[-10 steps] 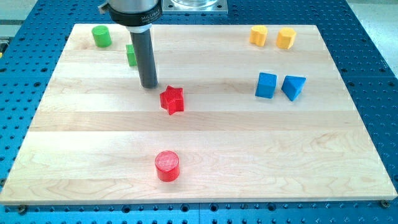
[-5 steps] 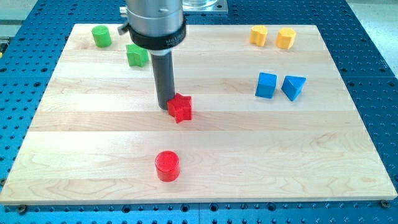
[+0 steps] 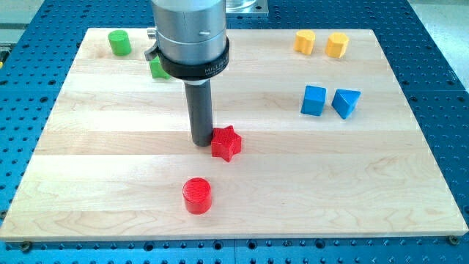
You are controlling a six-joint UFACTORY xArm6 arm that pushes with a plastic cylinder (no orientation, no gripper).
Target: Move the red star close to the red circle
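The red star [image 3: 226, 143] lies near the middle of the wooden board. My tip [image 3: 201, 141] stands right against the star's left side, touching it. The red circle [image 3: 196, 196] sits near the view's bottom, below and slightly left of the star, about a block's width of bare wood between them. The tip is above the circle in the view.
A green cylinder [image 3: 119, 42] and a green block [image 3: 157, 68], partly hidden by the arm, sit at the top left. Two yellow blocks [image 3: 305, 41] [image 3: 337, 45] sit at the top right. A blue cube [image 3: 314, 100] and a blue triangular block [image 3: 346, 103] lie at the right.
My tip has moved right and toward the view's bottom, reached the red star and pushed it right and down, closer to the red circle. The other blocks have not moved.
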